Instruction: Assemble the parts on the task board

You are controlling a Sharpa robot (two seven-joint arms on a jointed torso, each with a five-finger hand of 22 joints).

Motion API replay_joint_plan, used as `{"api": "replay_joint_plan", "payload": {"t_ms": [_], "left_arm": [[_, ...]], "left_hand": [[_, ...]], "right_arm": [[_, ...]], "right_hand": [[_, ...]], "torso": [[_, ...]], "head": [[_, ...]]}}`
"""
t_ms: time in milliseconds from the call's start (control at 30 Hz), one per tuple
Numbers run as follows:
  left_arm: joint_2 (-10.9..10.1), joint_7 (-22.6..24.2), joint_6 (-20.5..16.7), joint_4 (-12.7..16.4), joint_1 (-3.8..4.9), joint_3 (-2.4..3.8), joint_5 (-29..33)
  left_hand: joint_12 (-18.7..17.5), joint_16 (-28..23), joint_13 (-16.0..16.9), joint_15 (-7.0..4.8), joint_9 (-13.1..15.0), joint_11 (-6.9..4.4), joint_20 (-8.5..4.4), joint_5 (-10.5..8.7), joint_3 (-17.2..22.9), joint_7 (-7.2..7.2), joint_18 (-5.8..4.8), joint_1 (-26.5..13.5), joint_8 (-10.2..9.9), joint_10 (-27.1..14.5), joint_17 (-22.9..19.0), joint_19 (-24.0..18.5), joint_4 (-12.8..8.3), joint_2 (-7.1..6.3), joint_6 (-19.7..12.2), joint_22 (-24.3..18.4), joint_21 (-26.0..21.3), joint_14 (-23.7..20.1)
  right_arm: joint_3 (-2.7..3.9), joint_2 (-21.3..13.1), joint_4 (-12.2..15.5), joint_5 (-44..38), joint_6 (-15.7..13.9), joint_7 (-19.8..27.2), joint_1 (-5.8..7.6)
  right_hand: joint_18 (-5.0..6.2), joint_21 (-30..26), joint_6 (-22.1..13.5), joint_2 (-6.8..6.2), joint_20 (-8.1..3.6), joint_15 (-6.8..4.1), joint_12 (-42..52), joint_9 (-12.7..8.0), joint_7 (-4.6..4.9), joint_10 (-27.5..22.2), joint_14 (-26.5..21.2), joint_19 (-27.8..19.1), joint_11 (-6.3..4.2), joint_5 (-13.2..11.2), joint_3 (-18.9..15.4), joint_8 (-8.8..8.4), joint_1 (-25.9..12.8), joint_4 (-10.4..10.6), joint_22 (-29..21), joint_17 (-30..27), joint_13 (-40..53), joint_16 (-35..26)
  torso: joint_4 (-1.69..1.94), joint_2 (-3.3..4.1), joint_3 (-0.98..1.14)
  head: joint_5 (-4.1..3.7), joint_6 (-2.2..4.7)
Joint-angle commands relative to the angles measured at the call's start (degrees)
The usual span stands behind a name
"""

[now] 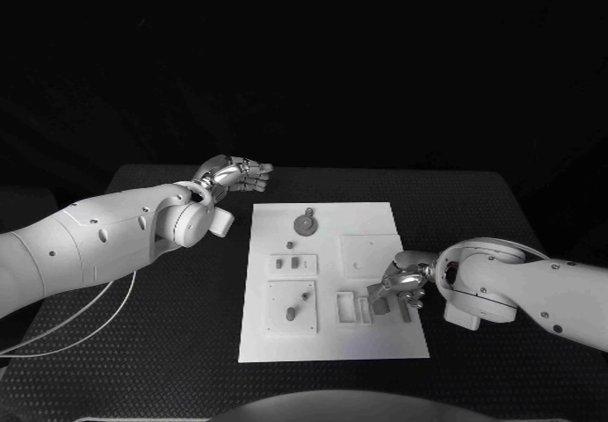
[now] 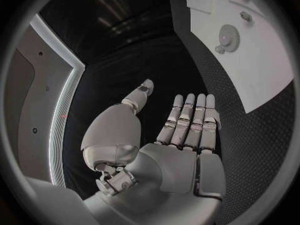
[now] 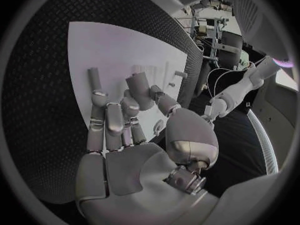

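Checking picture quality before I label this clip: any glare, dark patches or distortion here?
Head view: the task board is bright while the surroundings fall to black. Left wrist view: fisheye bends the board's edge; the left hand is evenly lit. Right wrist view: the right hand is sharp, the room behind cluttered.

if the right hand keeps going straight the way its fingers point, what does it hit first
Probably the task board. The right hand hangs low over the board's right side, fingers aimed almost straight down at the small parts there; which part comes first is unclear.
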Motion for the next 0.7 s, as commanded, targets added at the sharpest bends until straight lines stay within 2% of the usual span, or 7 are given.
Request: {"api": "replay_joint_plan", "payload": {"t_ms": [33, 133, 267, 533, 633, 700], "left_arm": [[0.12, 0.24, 0.56, 0.20, 0.07, 0.04, 0.21], [0.14, 0.17, 0.63, 0.21, 0.07, 0.04, 0.21], [0.12, 0.07, 0.60, 0.24, 0.08, 0.03, 0.21], [0.18, 0.01, 0.67, 0.34, 0.08, 0.03, 0.21], [0.14, -0.04, 0.65, 0.32, 0.08, 0.03, 0.21], [0.12, -0.04, 0.65, 0.35, 0.08, 0.03, 0.21]], "left_hand": [[-0.02, -0.33, -0.07, 0.06, 0.07, -0.32, -0.06, -0.09, -0.22, 2.52, 0.36, 0.00, 0.26, -0.31, 0.07, 0.24, -0.23, -0.42, -0.38, -0.06, 0.11, -0.28], [-0.03, -0.34, -0.07, 0.06, 0.07, -0.33, -0.07, -0.10, -0.23, 2.50, 0.35, 0.00, 0.27, -0.33, 0.07, 0.23, -0.23, -0.44, -0.38, -0.07, 0.11, -0.31], [-0.03, -0.36, -0.07, 0.06, 0.07, -0.36, -0.07, -0.10, -0.24, 2.48, 0.34, -0.02, 0.27, -0.35, 0.07, 0.23, -0.22, -0.47, -0.40, -0.09, 0.11, -0.34], [-0.04, -0.39, -0.08, 0.05, 0.07, -0.39, -0.07, -0.11, -0.27, 2.44, 0.32, -0.04, 0.27, -0.40, 0.07, 0.22, -0.21, -0.52, -0.42, -0.11, 0.11, -0.40], [-0.04, -0.40, -0.08, 0.05, 0.07, -0.40, -0.08, -0.11, -0.27, 2.44, 0.31, -0.05, 0.27, -0.41, 0.07, 0.22, -0.21, -0.53, -0.42, -0.11, 0.11, -0.42], [-0.04, -0.40, -0.08, 0.05, 0.07, -0.40, -0.08, -0.11, -0.28, 2.43, 0.31, -0.06, 0.27, -0.42, 0.07, 0.22, -0.21, -0.53, -0.43, -0.12, 0.11, -0.43]], "right_arm": [[-0.07, 0.12, 0.34, 6.69, -2.20, 0.20, 0.27], [-0.07, 0.59, 0.54, 8.47, -1.92, -0.04, 0.34], [-0.07, 1.58, 0.54, 9.22, -1.37, -0.28, 0.35], [-0.23, 4.34, -0.70, 10.08, 1.48, -0.86, 0.37], [-0.85, 5.20, -1.00, 10.15, 1.46, -0.83, 0.34], [-1.14, 5.41, -1.06, 9.95, 1.45, -0.83, 0.34]], "right_hand": [[0.87, 0.26, 8.60, 2.76, 0.05, -1.32, 0.28, 0.47, -1.26, -0.97, 1.65, 0.35, -1.31, 0.18, 0.54, 0.20, 2.48, -0.03, 1.02, -0.15, -0.09, 0.37], [0.87, 0.25, 8.71, 2.69, 0.05, -1.34, 0.27, 0.43, -1.28, -0.91, 1.62, 0.38, -1.34, 0.18, 0.56, 0.12, 2.26, 0.02, 0.99, -0.33, -0.19, 0.40], [0.87, 0.25, 8.91, 2.55, 0.08, -1.36, 0.23, 0.33, -1.30, -0.85, 1.62, 0.44, -1.36, 0.18, 0.50, -0.05, 1.62, 0.20, 0.95, -0.56, -0.38, 0.47], [0.87, 0.15, 9.80, 2.50, 0.13, -1.45, 0.27, 0.10, -1.51, -0.76, 1.48, 0.47, -1.54, 0.18, 0.50, -0.33, -0.29, 1.00, 0.86, -1.16, -0.73, 0.74], [0.87, 0.11, 10.23, 2.59, 0.14, -1.52, 0.31, -0.02, -1.61, -0.78, 1.40, 0.45, -1.64, 0.19, 0.50, -0.49, -1.46, 1.58, 0.85, -1.43, -0.88, 0.94], [0.87, 0.08, 10.41, 3.18, 0.16, -1.56, 0.35, -0.09, -1.65, -0.82, 1.34, 0.41, -1.68, 0.21, 0.42, -0.60, -2.42, 2.01, 0.86, -1.57, -0.95, 1.06]], "torso": [[0.02, -0.02, -0.06], [0.05, 0.02, 0.00], [0.04, 0.01, -0.04], [0.05, 0.00, -0.04], [0.10, 0.03, 0.01], [0.11, 0.02, 0.02]], "head": [[0.03, 0.12], [0.05, 0.03], [0.06, -0.04], [0.08, -0.16], [0.14, -0.22], [0.20, -0.25]]}}
